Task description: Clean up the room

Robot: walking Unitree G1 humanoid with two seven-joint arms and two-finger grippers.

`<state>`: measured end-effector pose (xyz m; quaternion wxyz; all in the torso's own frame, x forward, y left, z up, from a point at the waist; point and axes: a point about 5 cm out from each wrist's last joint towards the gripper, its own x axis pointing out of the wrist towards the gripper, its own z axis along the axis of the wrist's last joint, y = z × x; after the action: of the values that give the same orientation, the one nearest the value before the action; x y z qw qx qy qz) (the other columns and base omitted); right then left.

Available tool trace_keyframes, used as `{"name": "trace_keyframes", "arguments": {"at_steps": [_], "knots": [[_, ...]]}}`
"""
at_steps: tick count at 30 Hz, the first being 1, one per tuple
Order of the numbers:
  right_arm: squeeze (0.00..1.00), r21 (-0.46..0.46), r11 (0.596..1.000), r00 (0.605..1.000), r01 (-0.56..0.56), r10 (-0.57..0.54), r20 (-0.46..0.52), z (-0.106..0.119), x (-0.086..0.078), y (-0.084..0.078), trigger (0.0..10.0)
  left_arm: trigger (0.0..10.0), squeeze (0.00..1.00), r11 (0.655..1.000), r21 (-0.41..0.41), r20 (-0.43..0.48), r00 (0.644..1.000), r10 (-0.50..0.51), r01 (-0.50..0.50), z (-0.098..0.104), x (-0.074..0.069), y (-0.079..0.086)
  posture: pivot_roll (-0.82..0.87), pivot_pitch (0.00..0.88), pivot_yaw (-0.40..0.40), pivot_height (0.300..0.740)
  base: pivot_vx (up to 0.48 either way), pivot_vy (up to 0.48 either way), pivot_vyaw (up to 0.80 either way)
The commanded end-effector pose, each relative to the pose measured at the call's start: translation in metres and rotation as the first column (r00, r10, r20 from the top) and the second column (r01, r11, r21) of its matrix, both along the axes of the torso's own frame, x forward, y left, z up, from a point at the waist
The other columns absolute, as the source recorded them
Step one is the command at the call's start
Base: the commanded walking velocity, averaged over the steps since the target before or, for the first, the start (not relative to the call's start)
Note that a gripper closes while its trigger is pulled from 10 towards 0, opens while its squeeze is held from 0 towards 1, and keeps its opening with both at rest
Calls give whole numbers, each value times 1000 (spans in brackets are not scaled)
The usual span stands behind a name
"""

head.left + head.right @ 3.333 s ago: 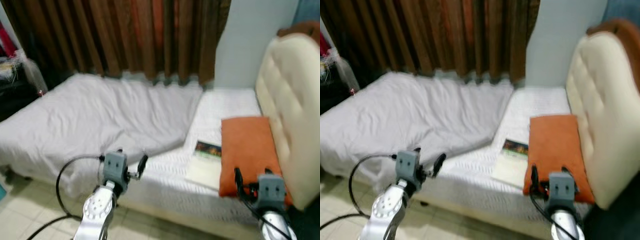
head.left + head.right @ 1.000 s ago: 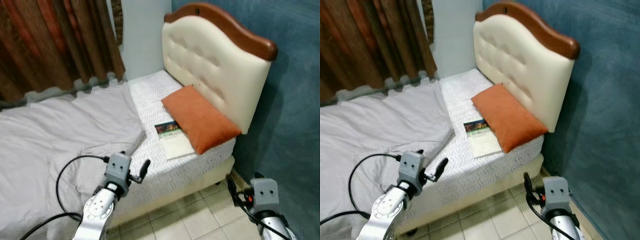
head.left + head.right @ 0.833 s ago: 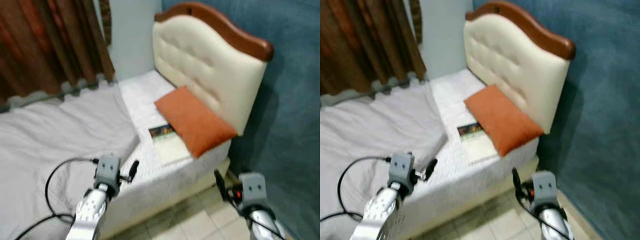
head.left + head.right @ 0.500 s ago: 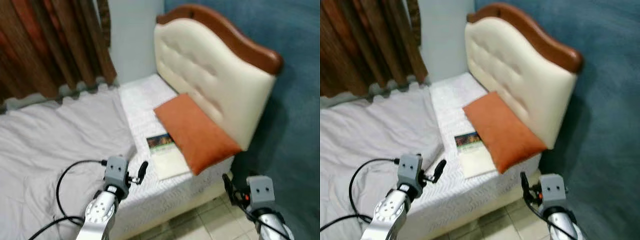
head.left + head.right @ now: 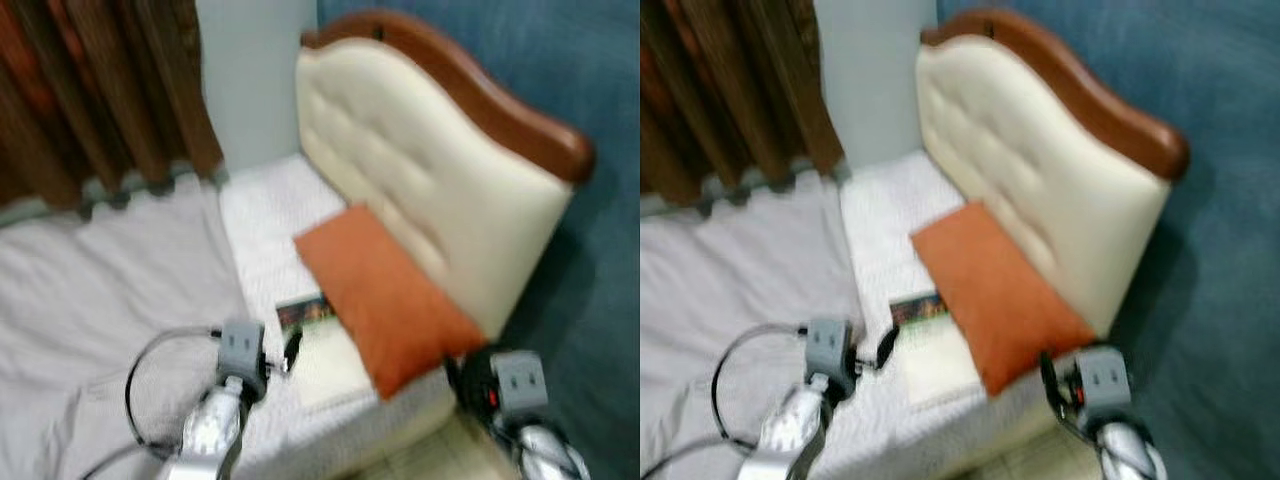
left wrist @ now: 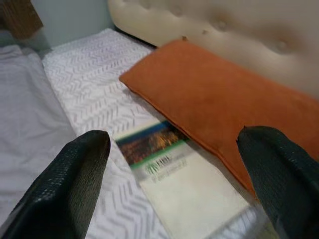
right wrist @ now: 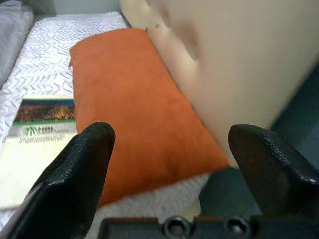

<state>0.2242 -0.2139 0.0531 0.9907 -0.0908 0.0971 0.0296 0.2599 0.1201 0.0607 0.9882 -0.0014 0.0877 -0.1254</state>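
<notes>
The left gripper (image 6: 174, 184) is held low over the near edge of the bed (image 5: 250, 215) with its two black fingers (image 6: 70, 179) spread wide and nothing between them. Just ahead of it a book (image 6: 174, 169) lies flat on the white zigzag mattress cover. The right gripper (image 7: 174, 169) is also spread apart and empty, poised off the bed's near corner, facing the orange pillow (image 7: 134, 104). The pillow lies against the cream tufted headboard (image 5: 420, 190), its long axis running along the headboard from the wall side toward the near edge. The book lies beside the pillow on the side away from the headboard, long axis roughly parallel to it, and its dark picture band sits at the far end. The left wrist view suggests the pillow's edge touches or slightly overlaps the book, though blur makes that uncertain. The head views are smeared, but they add the grey sheet (image 5: 90, 290) covering the bed's left part, brown curtains (image 5: 100, 90) behind it and a blue wall (image 5: 600, 80) to the right.
</notes>
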Motion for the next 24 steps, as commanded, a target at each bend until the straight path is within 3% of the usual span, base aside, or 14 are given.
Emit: {"name": "trace_keyframes", "arguments": {"at_steps": [1, 6, 9, 13, 15, 18, 21, 23, 24], "knots": [[0, 29, 999, 999, -37, 37, -16, -2, 1, 11, 10000, 10000, 0, 999, 8, -20, 999, 37, -36, -4, 2, 9, -75, 49, 21, 740, 480, 0, 0], [0, 28, 999, 999, -42, 42, -27, -4, -2, 12, 10000, 10000, 0, 1000, -2, -42, 999, 1, -2, -8, 7, 3, -89, 58, 25, 740, 480, 0, 0], [0, 24, 999, 998, -43, 44, -37, -5, -5, 12, 10000, 10000, 0, 998, -12, -100, 993, -55, 54, -15, 16, -7, -97, 74, 21, 740, 472, 0, 0], [0, -29, 996, 996, -84, 82, -44, 5, -16, 13, 10000, 10000, 0, 995, -43, -208, 973, -102, 95, -24, 50, -28, -190, 235, 11, 740, 0, 0, 0], [0, -37, 995, 995, -92, 90, -51, 7, -20, 14, 10000, 10000, 0, 994, -45, -217, 970, -109, 101, -23, 55, -33, -208, 264, 6, 740, 0, 0, 0], [0, -56, 991, 991, -123, 120, -59, 21, -45, 17, 10000, 10000, 0, 992, -50, -209, 970, -127, 119, -14, 68, -45, -316, 428, -10, 740, 0, 0, 0], [0, -75, 979, 981, -189, 185, -59, 28, -70, 28, 10000, 10000, 0, 992, -13, -197, 972, -129, 129, -7, 76, -54, -368, 533, -20, 740, 0, 0, 0], [0, -71, 971, 972, -228, 224, -65, 33, -87, 39, 10000, 10000, 0, 991, 2, -184, 974, -131, 134, -3, 80, -58, -390, 578, -22, 740, 0, 0, 0], [0, -71, 971, 972, -228, 224, -65, 33, -87, 39, 10000, 10000, 0, 991, 2, -184, 974, -131, 134, -3, 80, -58, -390, 578, -22, 740, 0, 0, 0]]}}
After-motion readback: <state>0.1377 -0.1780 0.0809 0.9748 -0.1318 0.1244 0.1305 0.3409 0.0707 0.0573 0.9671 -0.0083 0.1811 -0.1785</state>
